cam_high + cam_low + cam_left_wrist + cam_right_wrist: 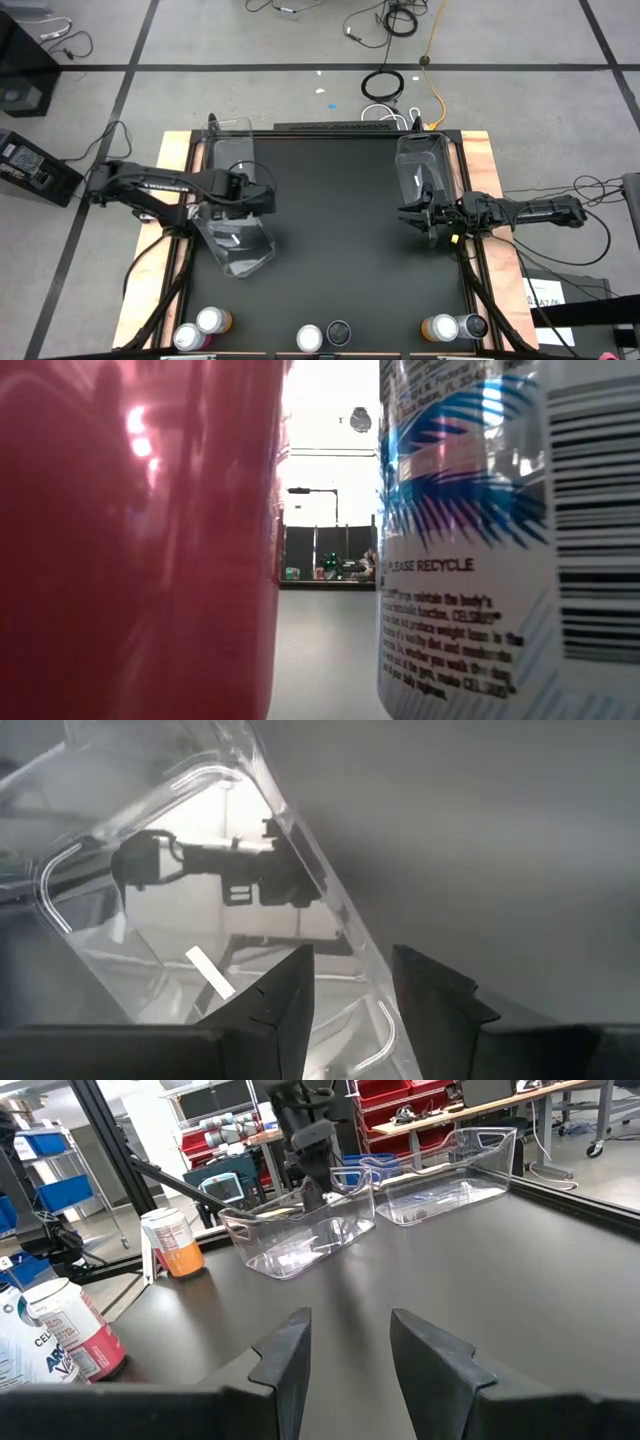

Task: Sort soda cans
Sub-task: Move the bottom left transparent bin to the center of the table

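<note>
Table: black top (340,230) with wooden edges.
Bin at 9 o'clock: clear plastic (236,242), tilted.
Bin at 2 o'clock: clear plastic (420,165).
Bin at 11 o'clock: clear plastic (230,150).
Floor at 12 o'clock: cable coils (385,85).

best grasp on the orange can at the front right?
Grip the orange can around its body, probably from the table's centre side: it stands upright, so its round sides fit between the fingers. A pale can touches its outer side. The right gripper is open and nearest.
</note>
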{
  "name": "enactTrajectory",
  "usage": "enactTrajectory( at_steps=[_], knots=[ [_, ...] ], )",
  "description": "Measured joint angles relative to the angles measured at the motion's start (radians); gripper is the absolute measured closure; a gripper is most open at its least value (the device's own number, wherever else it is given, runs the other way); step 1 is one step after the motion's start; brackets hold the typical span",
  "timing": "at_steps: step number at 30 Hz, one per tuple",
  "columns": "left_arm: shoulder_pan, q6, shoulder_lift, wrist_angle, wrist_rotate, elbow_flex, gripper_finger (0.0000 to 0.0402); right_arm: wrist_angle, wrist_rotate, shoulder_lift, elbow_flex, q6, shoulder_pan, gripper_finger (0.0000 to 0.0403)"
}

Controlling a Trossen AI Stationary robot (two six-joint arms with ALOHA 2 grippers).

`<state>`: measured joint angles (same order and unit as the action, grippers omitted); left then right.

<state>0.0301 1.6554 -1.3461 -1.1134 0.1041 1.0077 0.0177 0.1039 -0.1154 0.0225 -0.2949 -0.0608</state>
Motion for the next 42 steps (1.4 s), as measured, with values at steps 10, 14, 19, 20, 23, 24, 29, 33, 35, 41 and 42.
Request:
enactTrajectory(
  at_steps=[10, 14, 19, 20, 23, 24, 29, 33, 35, 41, 42],
  knots=[
    [0.015, 0.007, -0.075, 0.007, -0.023, 0.0, 0.0257, 0.0, 0.0, 0.0, 0.0, 0.0, 0.0, 0.0273],
    [0.015, 0.007, -0.099, 0.011, -0.043, 0.0, 0.0292, 0.0, 0.0, 0.0, 0.0, 0.0, 0.0, 0.0273],
    [0.015, -0.017, -0.121, 0.063, -0.09, 0.001, 0.0384, 0.0, 0.0, 0.0, 0.0, 0.0, 0.0, 0.0273],
    [0.015, -0.027, -0.125, 0.082, -0.098, 0.003, 0.0388, 0.0, 0.0, 0.0, 0.0, 0.0, 0.0, 0.0273],
    [0.014, -0.047, -0.134, 0.127, -0.111, 0.005, 0.0391, 0.0, 0.0, 0.0, 0.0, 0.0, 0.0, 0.0273],
    [0.014, -0.048, -0.136, 0.139, -0.115, 0.005, 0.0393, 0.0, 0.0, 0.0, 0.0, 0.0, 0.0, 0.0273],
    [0.008, -0.067, -0.149, 0.263, -0.124, 0.018, 0.0396, 0.0, 0.0, 0.0, 0.0, 0.0, 0.0, 0.0273],
    [0.009, -0.093, -0.158, 0.402, -0.125, 0.02, 0.0397, 0.0, 0.0, 0.0, 0.0, 0.0, 0.0, 0.0273],
    [0.013, -0.112, -0.175, 0.453, -0.126, 0.021, 0.0398, 0.0, 0.0, 0.0, 0.0, 0.0, 0.0, 0.0273],
    [0.037, -0.186, -0.286, 0.631, -0.176, 0.064, 0.0398, 0.0, 0.0, 0.0, 0.0, 0.0, 0.0, 0.0273],
    [0.039, -0.202, -0.314, 0.643, -0.184, 0.09, 0.0398, 0.0, 0.0, 0.0, 0.0, 0.0, 0.0, 0.0273]
  ],
)
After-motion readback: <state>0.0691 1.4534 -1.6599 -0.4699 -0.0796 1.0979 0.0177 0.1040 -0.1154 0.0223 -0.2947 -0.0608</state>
